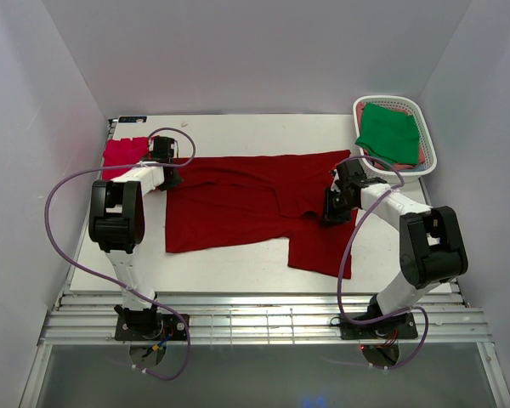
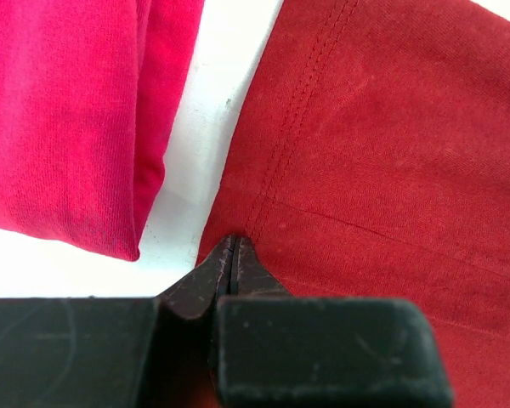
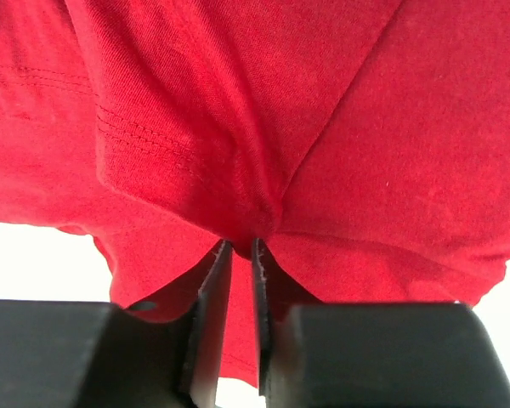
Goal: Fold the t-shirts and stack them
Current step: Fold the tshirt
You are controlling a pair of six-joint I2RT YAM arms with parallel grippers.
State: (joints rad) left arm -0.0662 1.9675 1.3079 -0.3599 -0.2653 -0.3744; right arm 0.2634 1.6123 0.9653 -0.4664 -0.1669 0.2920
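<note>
Dark red t-shirt (image 1: 238,208) lies spread between left gripper (image 2: 235,259), shut but empty over its hem, and right gripper (image 3: 238,255), narrowed onto a pucker (pink t-shirt (image 2: 59,119) just left of the left one), so I'd move the left one right to grasp the cloth too.

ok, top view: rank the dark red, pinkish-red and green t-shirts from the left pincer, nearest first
1. dark red t-shirt: right under the left pincer, mid-table.
2. pinkish-red t-shirt: folded, just left of it.
3. green t-shirt: far right, in the white basket.
</note>
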